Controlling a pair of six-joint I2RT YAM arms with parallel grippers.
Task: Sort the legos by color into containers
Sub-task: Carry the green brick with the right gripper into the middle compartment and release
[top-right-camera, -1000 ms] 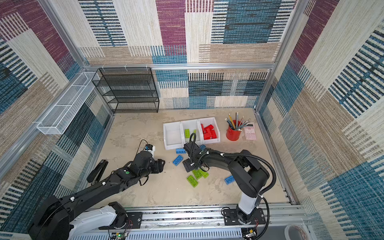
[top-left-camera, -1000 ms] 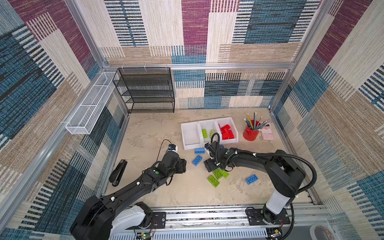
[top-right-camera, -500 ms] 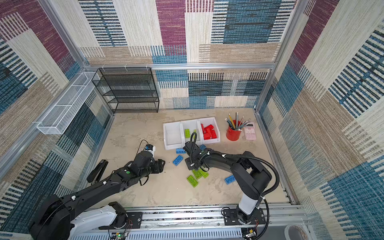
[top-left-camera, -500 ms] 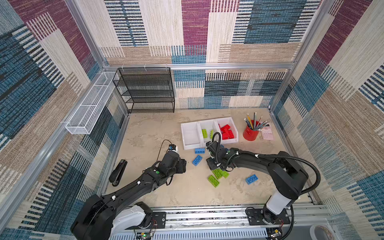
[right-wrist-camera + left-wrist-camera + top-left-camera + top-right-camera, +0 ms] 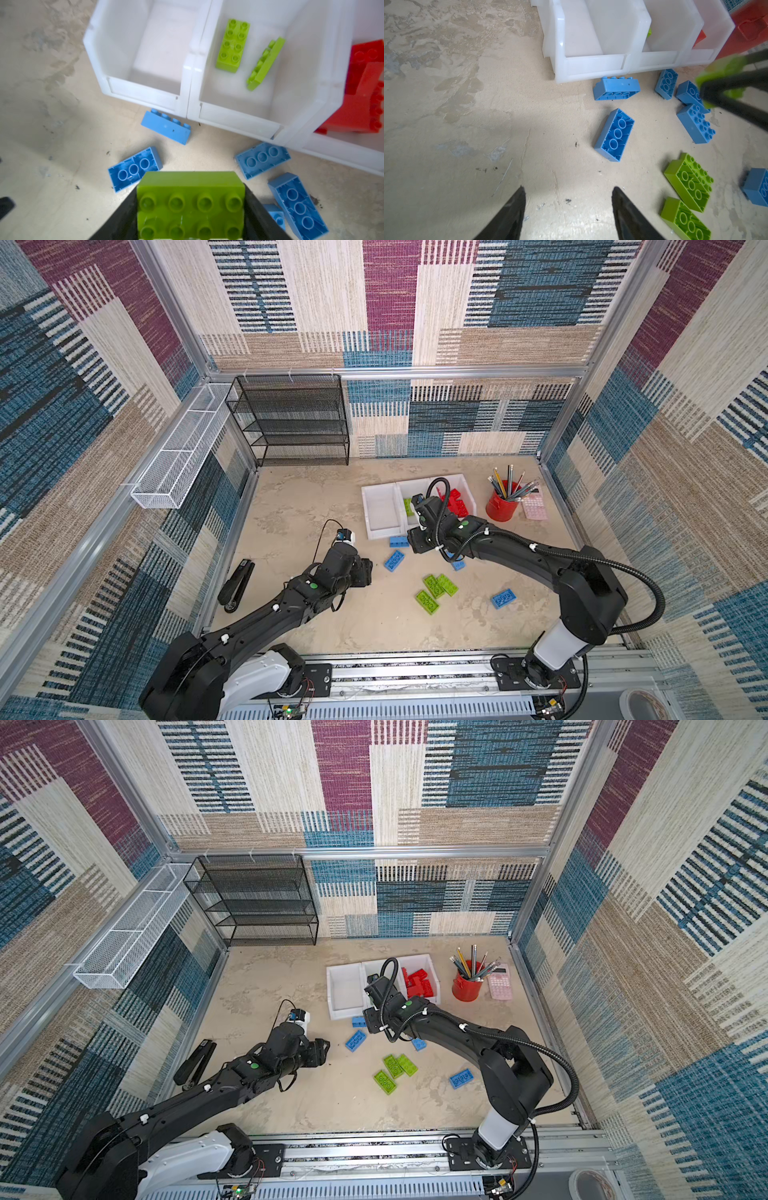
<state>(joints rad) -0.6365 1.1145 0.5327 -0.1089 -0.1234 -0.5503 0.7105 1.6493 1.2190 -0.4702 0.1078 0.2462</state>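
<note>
In both top views the white containers (image 5: pixel 376 512) sit at 12 o'clock from the middle of the table (image 5: pixel 311 522). Red legos (image 5: pixel 457 502) lie in the bin at the 3 o'clock end of the row. The right gripper (image 5: pixel 417 541) hangs at the 6 o'clock side of the bins (its fingers are hidden under the arm here). The left gripper (image 5: pixel 365 572) is at 9 o'clock from a blue lego (image 5: pixel 394 561), near it but not touching. Three green legos (image 5: pixel 434 585) lie close together at 5 o'clock from the table's middle.

In the left wrist view, the left gripper's two fingers (image 5: pixel 517 207) stand apart, with only bare table between them. The blue lego lies ahead of them with its holes up.

In the right wrist view, the right gripper is clamped on a green lego (image 5: pixel 190 182), one finger on each side, bumps facing the camera. It is held in front of the middle bin (image 5: pixel 239 118). Two more green ones (image 5: pixel 232 44) lie inside that bin. Blue ones lie on the table under and around the held one.
</note>
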